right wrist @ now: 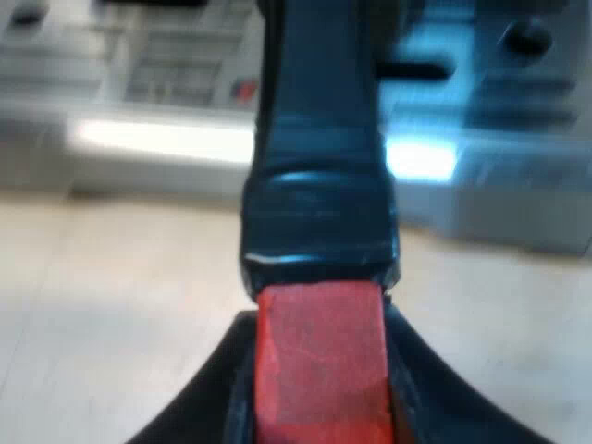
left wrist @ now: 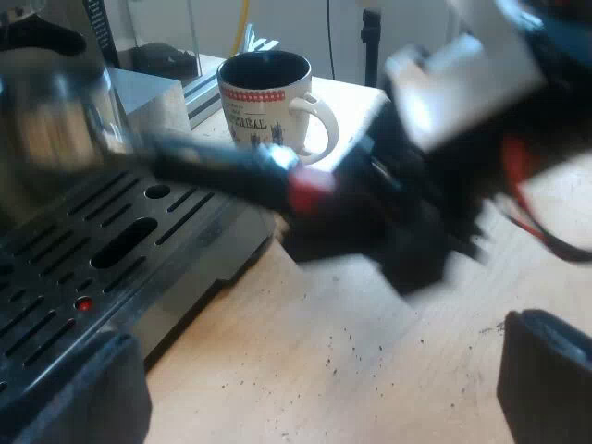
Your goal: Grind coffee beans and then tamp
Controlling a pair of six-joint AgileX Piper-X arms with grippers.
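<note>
The metal holder point(left wrist: 55, 120) hangs over the espresso machine's drip tray point(left wrist: 111, 250), its dark handle point(left wrist: 222, 166) ending in red point(left wrist: 310, 185). My right gripper point(left wrist: 388, 217) grips that red end, close to the mug. In the right wrist view the handle point(right wrist: 319, 139) runs away from the camera towards the machine. There my right gripper point(right wrist: 319, 370) is shut on the red end point(right wrist: 319, 351), a black finger point(right wrist: 208, 407) on each side. My left gripper point(left wrist: 314, 379) stands open over the wooden table, beside the drip tray, with nothing between its fingers point(left wrist: 546, 370).
A white mug point(left wrist: 268, 97) with a red band and dark print stands on the table beyond the handle. The slotted drip tray has a small red dot point(left wrist: 83, 303). Coffee grounds speckle the wooden table point(left wrist: 351, 351). The machine's front point(right wrist: 139, 83) is blurred behind the handle.
</note>
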